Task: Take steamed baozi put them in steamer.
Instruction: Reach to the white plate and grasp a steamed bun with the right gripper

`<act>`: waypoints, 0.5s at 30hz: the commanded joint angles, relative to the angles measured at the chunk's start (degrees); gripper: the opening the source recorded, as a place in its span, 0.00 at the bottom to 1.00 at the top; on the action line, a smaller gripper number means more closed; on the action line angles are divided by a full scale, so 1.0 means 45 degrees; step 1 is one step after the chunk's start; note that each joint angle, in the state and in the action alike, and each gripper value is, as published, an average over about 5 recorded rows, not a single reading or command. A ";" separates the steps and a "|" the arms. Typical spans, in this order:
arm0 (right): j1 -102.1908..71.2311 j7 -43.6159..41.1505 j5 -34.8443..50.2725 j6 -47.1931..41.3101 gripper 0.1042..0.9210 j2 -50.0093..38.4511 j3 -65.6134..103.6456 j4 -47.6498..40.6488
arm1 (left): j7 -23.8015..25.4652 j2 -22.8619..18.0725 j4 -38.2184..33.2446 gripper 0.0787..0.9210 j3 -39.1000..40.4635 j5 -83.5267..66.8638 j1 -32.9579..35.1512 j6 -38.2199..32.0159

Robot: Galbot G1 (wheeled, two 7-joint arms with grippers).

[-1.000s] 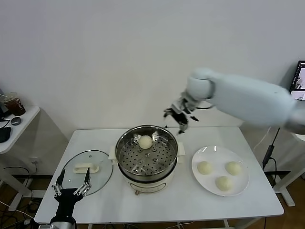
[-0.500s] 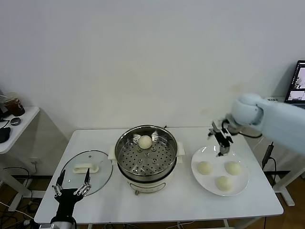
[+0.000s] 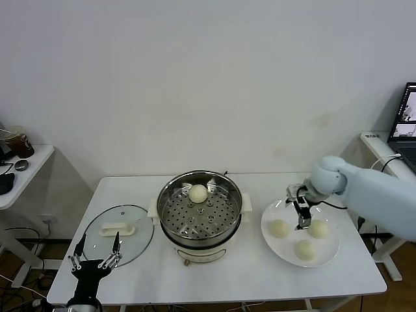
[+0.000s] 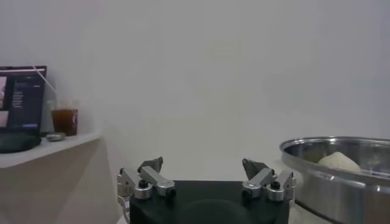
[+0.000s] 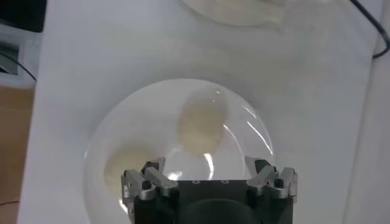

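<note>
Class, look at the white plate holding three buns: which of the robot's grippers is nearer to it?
The right. The right gripper hovers over the white plate, fingers open between the buns. The left gripper is parked near the glass lid.

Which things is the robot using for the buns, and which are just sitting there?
For the job: buns on the plate, bun in the steamer, steamer, plate, open right gripper.

Just sitting: glass lid, drink cup, laptop, left gripper.
</note>
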 commanded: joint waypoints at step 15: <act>-0.2428 0.0375 -0.1371 0.0346 0.85 0.1637 0.1676 -0.2120 | -0.0009 -0.0065 -0.0057 0.88 -0.0010 0.0043 0.0050 -0.0036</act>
